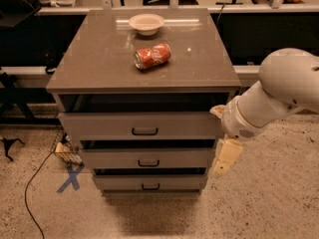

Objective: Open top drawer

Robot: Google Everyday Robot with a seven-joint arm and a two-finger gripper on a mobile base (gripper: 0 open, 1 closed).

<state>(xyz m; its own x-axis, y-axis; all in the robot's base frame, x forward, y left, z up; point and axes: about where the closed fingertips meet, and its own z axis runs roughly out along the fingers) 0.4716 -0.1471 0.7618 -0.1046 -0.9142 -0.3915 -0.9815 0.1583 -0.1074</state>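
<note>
The top drawer [99, 126] is the uppermost grey-brown front of the cabinet, with a small black bar handle [145, 131] at centre. It stands slightly out from the cabinet, with a dark gap above it. My gripper [222, 136] is at the drawer's right end, level with its front and well right of the handle. Its fingers are spread apart: one cream fingertip [217, 111] is near the drawer's upper right corner and the other finger [227, 156] hangs below. It holds nothing.
Two shorter drawers [148, 159] [149, 183] sit below the top one. A red soda can [152, 56] lies on its side on the cabinet top [89, 59], with a white bowl [146, 23] behind it. A blue X [71, 177] and a cable [35, 183] are on the floor at left.
</note>
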